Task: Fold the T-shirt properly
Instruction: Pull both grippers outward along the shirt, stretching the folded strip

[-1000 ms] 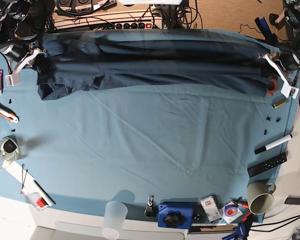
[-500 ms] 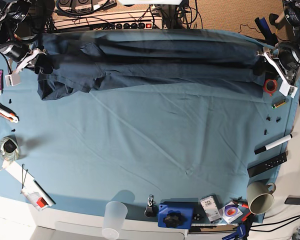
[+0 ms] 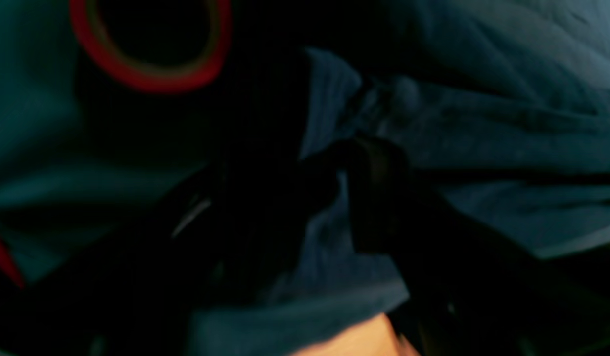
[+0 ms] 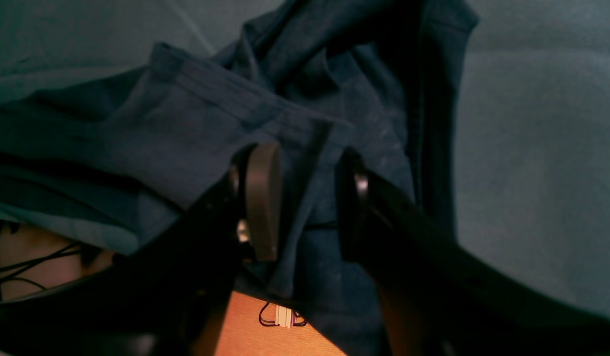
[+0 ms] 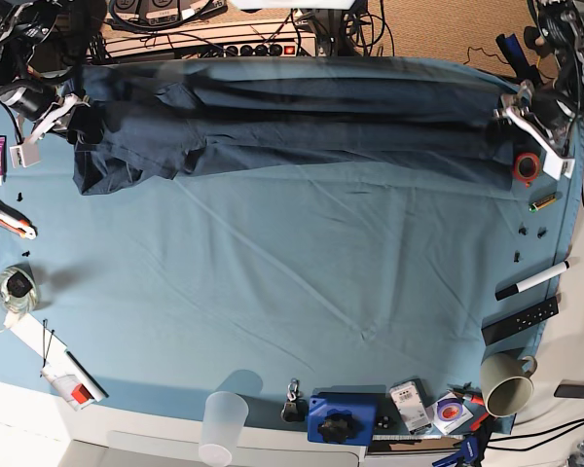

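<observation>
dark navy-blue cotton t-shirt (image 5: 311, 128): lies as a long, narrow, rumpled band along the far edge of the blue cloth-covered counter (image 5: 302, 263), reaching from one arm to the other. its bunched end, with a loose flap, is under the black right fingers (image 4: 305, 205); its flatter end is under the black left fingers (image 3: 290, 198).

change: one second ago both sets of fingers were closed on the fabric; now both stand spread. at the right, a ridge of cloth lies between them, unpinched. at the left, the wrist view is dark and blurred, but the gap shows and no grip is seen. in the base view the left arm has shifted slightly, and the red tape roll (image 5: 527, 167) beside the shirt's end shows more fully.

meaning: the shirt appears to have been let go after a lengthwise fold. judged unfinished: the right end is uneven, so smoothing probably comes before any crosswise fold. risk: lifting away could drag the loose flap.
</observation>
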{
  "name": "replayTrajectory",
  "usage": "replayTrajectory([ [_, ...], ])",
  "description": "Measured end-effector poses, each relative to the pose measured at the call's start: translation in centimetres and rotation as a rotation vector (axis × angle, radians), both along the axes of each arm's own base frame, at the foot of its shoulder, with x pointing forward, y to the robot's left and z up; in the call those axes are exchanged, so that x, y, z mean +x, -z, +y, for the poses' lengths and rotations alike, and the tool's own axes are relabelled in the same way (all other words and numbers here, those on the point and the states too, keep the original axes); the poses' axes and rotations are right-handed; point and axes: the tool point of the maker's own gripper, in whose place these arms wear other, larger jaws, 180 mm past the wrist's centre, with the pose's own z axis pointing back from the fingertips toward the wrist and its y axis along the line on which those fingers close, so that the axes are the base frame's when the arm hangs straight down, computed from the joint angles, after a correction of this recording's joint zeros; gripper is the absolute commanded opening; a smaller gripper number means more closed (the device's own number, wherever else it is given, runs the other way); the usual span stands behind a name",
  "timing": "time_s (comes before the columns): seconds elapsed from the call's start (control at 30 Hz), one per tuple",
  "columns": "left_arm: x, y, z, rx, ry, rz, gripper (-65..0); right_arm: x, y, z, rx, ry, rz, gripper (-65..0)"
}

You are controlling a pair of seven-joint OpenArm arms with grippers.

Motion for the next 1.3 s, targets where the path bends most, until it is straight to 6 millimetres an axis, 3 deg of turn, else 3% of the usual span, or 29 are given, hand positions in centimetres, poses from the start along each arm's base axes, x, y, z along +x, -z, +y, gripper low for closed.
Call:
replayTrajectory([
  [0.13, 1.2, 0.5, -0.2, -0.074, -0.027, -0.009, -34.1, 0.0, 0.0, 0.0, 0.0, 0.0, 0.0, -46.0],
  [0.33, 1.3, 0.5, -1.1, -0.161, 0.013, 0.024, -35.3, 0.0, 0.0, 0.0, -0.001, 0.0, 0.001, -46.0],
  [0.5, 0.6, 0.9, -1.3, -0.162, 0.022, 0.054, -54.6, 0.0, 0.0, 0.0, -0.002, 0.001, 0.002, -46.0],
  [0.63, 0.4, 1.1, -1.3, -0.164, 0.021, 0.063, -65.0, 0.0, 0.0, 0.0, -0.002, 0.001, 0.002, -46.0],
  [0.97, 0.1, 0.5, -1.5, -0.169, 0.069, 0.073, -65.0, 0.0, 0.0, 0.0, -0.003, 0.001, 0.002, -46.0],
  [1.3, 1.4, -4.1, -3.7, -0.225, 0.234, -0.093, -65.0, 0.0, 0.0, 0.0, -0.003, 0.001, 0.002, -46.0],
])
